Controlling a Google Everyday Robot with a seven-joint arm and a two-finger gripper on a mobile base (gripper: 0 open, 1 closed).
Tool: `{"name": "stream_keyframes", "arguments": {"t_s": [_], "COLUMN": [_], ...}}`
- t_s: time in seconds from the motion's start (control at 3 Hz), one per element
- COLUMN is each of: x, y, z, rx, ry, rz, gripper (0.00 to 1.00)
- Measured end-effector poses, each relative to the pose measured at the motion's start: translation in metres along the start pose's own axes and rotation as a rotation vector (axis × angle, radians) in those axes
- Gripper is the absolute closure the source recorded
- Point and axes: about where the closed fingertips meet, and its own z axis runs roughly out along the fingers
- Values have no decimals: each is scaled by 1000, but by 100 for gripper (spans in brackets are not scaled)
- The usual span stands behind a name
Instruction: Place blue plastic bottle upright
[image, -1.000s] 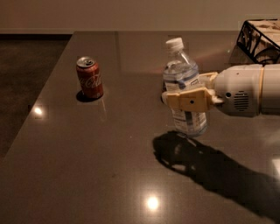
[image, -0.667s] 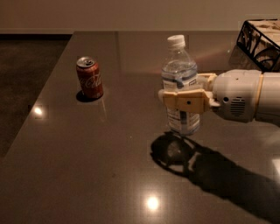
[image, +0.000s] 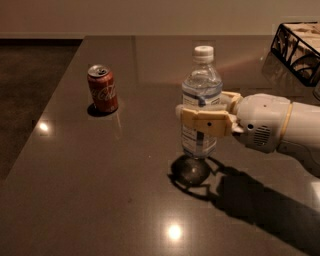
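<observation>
The blue plastic bottle (image: 201, 90) is a clear ribbed water bottle with a white cap and a white-and-blue label. It stands upright near the middle of the dark table (image: 100, 190), its base at or just above the surface over its own shadow. My gripper (image: 202, 117) comes in from the right on a white arm. Its beige fingers (image: 205, 121) are closed around the bottle's middle, over the label.
A red soda can (image: 103, 88) stands upright at the left, well apart from the bottle. A black-and-white patterned box (image: 299, 46) sits at the far right corner. The table's left edge drops to a dark floor.
The bottle in my gripper has moved slightly left and down toward the table, and has straightened from a slight tilt to upright. The red can has not moved.
</observation>
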Motion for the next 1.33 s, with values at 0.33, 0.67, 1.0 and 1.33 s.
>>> {"name": "stream_keyframes", "arguments": {"t_s": [0.33, 0.67, 1.0, 1.33], "x": [7, 15, 22, 29], "y": [2, 4, 7, 8], "z": [3, 6, 8, 9], "rx": [6, 12, 9, 8], "ry": [-56, -107, -144, -161], "rz": [-4, -25, -73, -118], "gripper": [100, 100, 100, 100]}}
